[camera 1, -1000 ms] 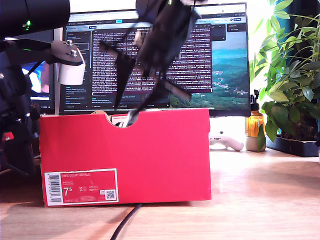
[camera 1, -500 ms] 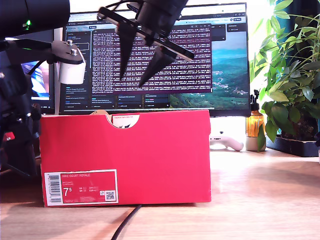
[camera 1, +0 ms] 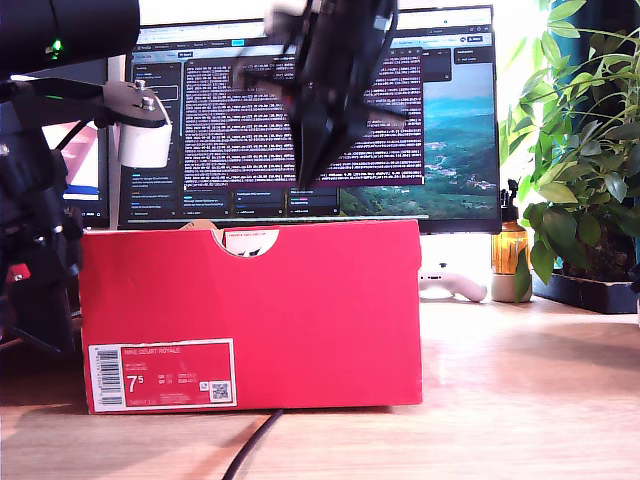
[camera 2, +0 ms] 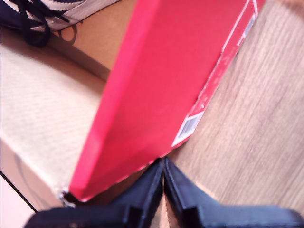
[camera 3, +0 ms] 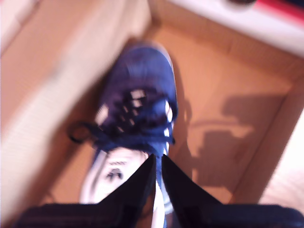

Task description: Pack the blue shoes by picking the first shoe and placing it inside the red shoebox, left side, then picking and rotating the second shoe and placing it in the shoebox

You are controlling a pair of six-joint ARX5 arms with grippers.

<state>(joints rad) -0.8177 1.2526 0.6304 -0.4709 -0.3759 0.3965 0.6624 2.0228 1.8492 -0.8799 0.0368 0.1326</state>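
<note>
The red shoebox (camera 1: 250, 310) stands on the wooden table with its white label facing the exterior camera. Inside it, along one side wall, lies a blue shoe (camera 3: 137, 95) with its white tongue towards the camera. My second gripper (camera 3: 157, 159) hangs above that shoe, shut and holding nothing. The exterior view shows it blurred, high above the box (camera 1: 308, 170). My first gripper (camera 2: 164, 164) is shut and empty, just above the box's red labelled wall (camera 2: 156, 80) near a corner. Dark laces of a blue shoe (camera 2: 28, 21) show inside the box.
A monitor (camera 1: 320, 110) stands behind the box, and a black arm (camera 1: 35, 250) is at the exterior view's left. At that view's right are a plant (camera 1: 580, 150), an amber bottle (camera 1: 510, 250) and a white controller (camera 1: 455, 283). A black cable (camera 1: 255, 440) runs from under the box.
My second gripper has risen out of the box and its fingers have gone from open to shut. The arm at the exterior view's left has not moved.
</note>
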